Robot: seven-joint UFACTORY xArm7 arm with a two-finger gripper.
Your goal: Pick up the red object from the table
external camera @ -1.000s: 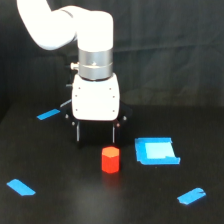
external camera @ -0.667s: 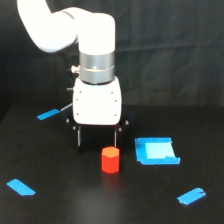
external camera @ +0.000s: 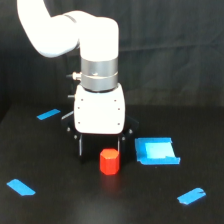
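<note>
Small matte red-orange hexagonal block (external camera: 109, 161): lower centre of frame, resting on matte black table (external camera: 60, 205). White-bodied tool (external camera: 99, 149): since a second ago shifted right, fingers spread, now low just behind block; alignment judged nearly complete, closing outstanding. Blue square patch (external camera: 156, 151) lies right.

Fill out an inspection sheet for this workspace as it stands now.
Surface: black matte table, no spills seen.
Job's things: red object upright on the table, in front of the gripper, not lifted.
Clutter: blue square patch on the exterior view's right of the red object; three blue tape strips.
Grippers: gripper open, fingers low behind the red object.
Cables: nothing seen.
Surroundings: black curtain behind.
</note>
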